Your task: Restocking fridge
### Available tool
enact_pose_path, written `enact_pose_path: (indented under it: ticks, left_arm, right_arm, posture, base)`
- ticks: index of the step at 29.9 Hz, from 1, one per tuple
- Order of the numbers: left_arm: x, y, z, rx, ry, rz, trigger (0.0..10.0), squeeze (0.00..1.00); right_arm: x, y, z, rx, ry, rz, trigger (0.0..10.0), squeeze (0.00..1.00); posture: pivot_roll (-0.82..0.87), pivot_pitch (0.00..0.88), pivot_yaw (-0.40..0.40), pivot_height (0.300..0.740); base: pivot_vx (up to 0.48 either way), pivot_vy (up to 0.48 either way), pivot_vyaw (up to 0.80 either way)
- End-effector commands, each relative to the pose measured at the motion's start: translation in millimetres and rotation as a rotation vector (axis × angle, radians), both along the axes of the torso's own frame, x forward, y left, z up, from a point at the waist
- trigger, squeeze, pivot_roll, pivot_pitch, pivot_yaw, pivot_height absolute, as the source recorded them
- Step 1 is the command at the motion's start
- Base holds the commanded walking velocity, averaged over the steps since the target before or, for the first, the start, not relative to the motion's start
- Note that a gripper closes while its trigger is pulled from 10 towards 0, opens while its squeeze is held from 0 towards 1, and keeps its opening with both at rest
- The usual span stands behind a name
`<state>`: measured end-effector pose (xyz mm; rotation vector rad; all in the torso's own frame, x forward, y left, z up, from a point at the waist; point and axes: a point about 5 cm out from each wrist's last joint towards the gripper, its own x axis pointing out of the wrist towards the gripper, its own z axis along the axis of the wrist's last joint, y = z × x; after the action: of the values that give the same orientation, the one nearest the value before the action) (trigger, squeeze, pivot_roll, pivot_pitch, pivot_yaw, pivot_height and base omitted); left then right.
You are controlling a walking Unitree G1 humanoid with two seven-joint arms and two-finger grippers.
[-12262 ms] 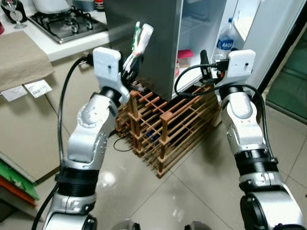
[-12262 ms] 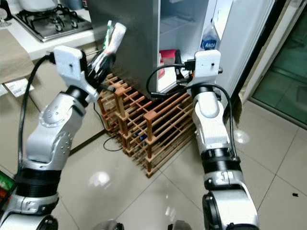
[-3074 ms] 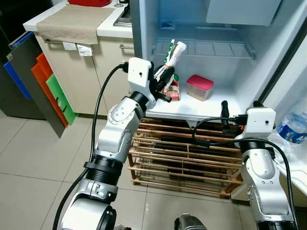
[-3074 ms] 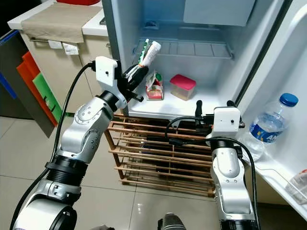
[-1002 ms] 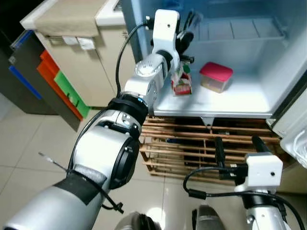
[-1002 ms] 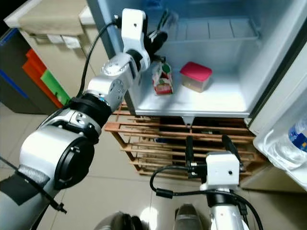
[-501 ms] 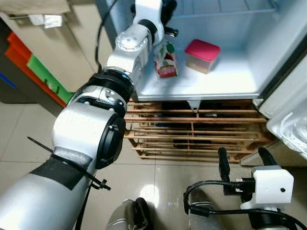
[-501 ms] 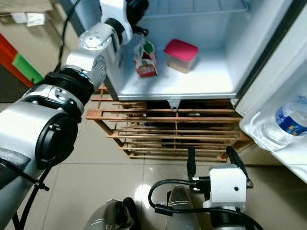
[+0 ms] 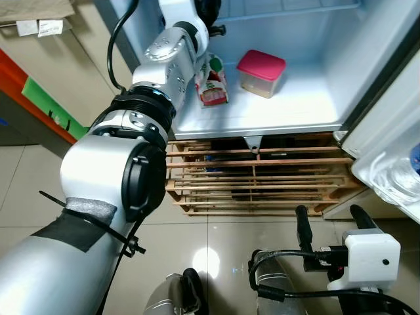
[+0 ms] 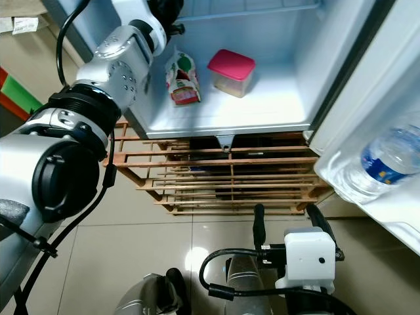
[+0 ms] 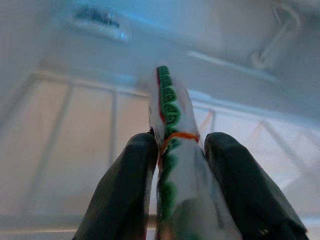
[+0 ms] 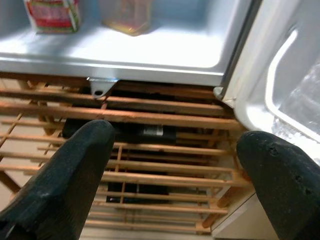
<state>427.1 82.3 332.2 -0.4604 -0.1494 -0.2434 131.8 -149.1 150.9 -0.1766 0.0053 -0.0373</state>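
Pinching the green-striped packet [image 11: 172, 150], the left hand [image 11: 175, 165] should lower it flat onto the wire shelf [image 11: 75, 130] before releasing; right hand [image 12: 175, 165] spread.

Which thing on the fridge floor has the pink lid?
The box, a clear tub with a pink lid. The carton beside it, nearer the left arm, is red, green and white and has no lid.

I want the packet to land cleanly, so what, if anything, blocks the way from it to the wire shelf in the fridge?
Nothing visible does. The left gripper holds the green-striped packet between its fingers, inside the fridge, and the wire shelf ahead shows bare bars. The carton and red-lidded box sit lower, on the fridge floor.
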Motion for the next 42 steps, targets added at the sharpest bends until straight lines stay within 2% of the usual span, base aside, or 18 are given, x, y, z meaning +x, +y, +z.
enact_pose_path:
  ticks: [1, 3, 4, 7, 14, 18, 23, 25, 26, 27, 28, 31, 32, 33, 34, 35, 40, 42]
  left_arm:
    - [3.7, 21.8, -13, -0.138, 0.096, 0.051, 10.0, 1.00]
    - [3.6, 25.0, -5, -0.203, 0.085, 0.057, 10.0, 1.00]
    - [3.6, 25.0, -5, -0.203, 0.085, 0.057, 10.0, 1.00]
    - [3.3, 30.8, 5, -0.273, 0.069, 0.077, 10.0, 1.00]
    - [2.6, 37.4, 15, -0.320, 0.030, 0.100, 10.0, 1.00]
    - [1.0, 38.4, 27, -0.394, -0.011, 0.087, 10.0, 1.00]
    - [-0.5, 35.2, 35, -0.338, -0.037, 0.101, 10.0, 1.00]
    - [-0.4, 38.3, 35, -0.205, -0.031, 0.186, 10.0, 1.00]
    - [-0.9, 38.8, 37, -0.200, -0.047, 0.192, 10.0, 0.95]
    - [-0.9, 38.8, 37, -0.200, -0.047, 0.192, 10.0, 0.95]
    - [-2.4, 35.6, 44, -0.195, -0.083, 0.179, 10.0, 0.00]
    - [-3.4, 33.1, 48, -0.197, -0.104, 0.167, 10.0, 0.00]
    - [-4.2, 27.3, 50, -0.095, -0.126, 0.159, 10.0, 0.00]
    - [-4.4, 24.4, 50, -0.033, -0.132, 0.157, 10.0, 0.00]
    - [-4.4, 24.4, 50, -0.033, -0.132, 0.157, 10.0, 0.00]
    - [-3.7, 21.0, 46, 0.099, -0.125, 0.166, 10.0, 0.00]
    - [-3.4, 22.2, 43, 0.162, -0.144, 0.171, 10.0, 0.00]
    - [-5.1, 16.2, 44, 0.219, -0.201, 0.137, 10.0, 0.00]
  right_arm:
    - [-1.7, -0.6, 0, 0.000, 0.015, -0.004, 10.0, 0.00]
    - [-0.8, -1.1, 1, -0.003, 0.012, -0.003, 10.0, 0.00]
    - [-0.8, -1.1, 1, -0.003, 0.012, -0.003, 10.0, 0.00]
    - [1.7, -2.4, 1, -0.010, 0.007, -0.001, 10.0, 0.00]
    - [8.2, -4.9, 2, -0.023, -0.006, -0.001, 10.0, 0.00]
    - [15.0, -5.1, 2, -0.035, -0.021, 0.008, 10.0, 0.00]
    - [19.5, -4.8, 4, -0.041, -0.041, 0.005, 10.0, 0.00]
    - [21.5, -4.3, 4, -0.044, -0.050, 0.007, 10.0, 0.00]
    - [23.0, -4.3, 4, -0.046, -0.054, 0.009, 10.0, 0.00]
    - [23.0, -4.3, 4, -0.046, -0.054, 0.009, 10.0, 0.00]
    - [26.4, -4.0, 5, -0.050, -0.066, 0.017, 10.0, 0.00]
    - [30.0, -3.7, 5, -0.052, -0.075, 0.023, 10.0, 0.00]
    - [34.9, -3.1, 7, -0.050, -0.096, 0.029, 10.0, 0.00]
    - [37.6, -3.1, 7, -0.047, -0.104, 0.030, 10.0, 0.00]
    - [37.6, -3.1, 7, -0.047, -0.104, 0.030, 10.0, 0.00]
    - [42.5, -3.6, 8, -0.029, -0.119, 0.024, 10.0, 0.00]
    - [56.0, -1.8, 11, -0.020, -0.157, 0.048, 10.0, 0.00]
    - [64.2, -3.3, 14, -0.030, -0.187, 0.047, 10.0, 0.00]
  posture:
    - [-0.41, 0.284, 0.131, 0.711]
    - [-0.41, 0.280, 0.129, 0.711]
    - [-0.41, 0.280, 0.129, 0.711]
    - [-0.42, 0.270, 0.128, 0.711]
    - [-0.41, 0.255, 0.126, 0.711]
    - [-0.40, 0.240, 0.130, 0.711]
    - [-0.40, 0.222, 0.135, 0.711]
    - [-0.39, 0.212, 0.137, 0.711]
    - [-0.39, 0.203, 0.136, 0.711]
    - [-0.39, 0.203, 0.136, 0.711]
    - [-0.39, 0.192, 0.135, 0.711]
    - [-0.38, 0.184, 0.135, 0.711]
    - [-0.37, 0.152, 0.134, 0.711]
    - [-0.37, 0.147, 0.133, 0.711]
    - [-0.37, 0.147, 0.133, 0.711]
    - [-0.36, 0.132, 0.134, 0.711]
    - [-0.33, 0.087, 0.134, 0.711]
    - [-0.32, 0.067, 0.135, 0.711]
  base:
    - [0.000, 0.000, 0.00]
    - [0.000, 0.000, 0.00]
    - [0.000, 0.000, 0.00]
    - [0.000, 0.000, 0.00]
    - [0.000, 0.000, 0.00]
    - [0.000, 0.000, 0.00]
    - [0.000, 0.000, 0.00]
    - [0.000, 0.000, 0.00]
    - [0.000, 0.000, 0.00]
    - [0.000, 0.000, 0.00]
    - [0.000, 0.000, 0.00]
    - [0.000, 0.000, 0.00]
    - [0.000, 0.000, 0.00]
    - [0.000, 0.000, 0.00]
    - [0.000, 0.000, 0.00]
    - [0.000, 0.000, 0.00]
    - [0.000, 0.000, 0.00]
    - [0.000, 0.000, 0.00]
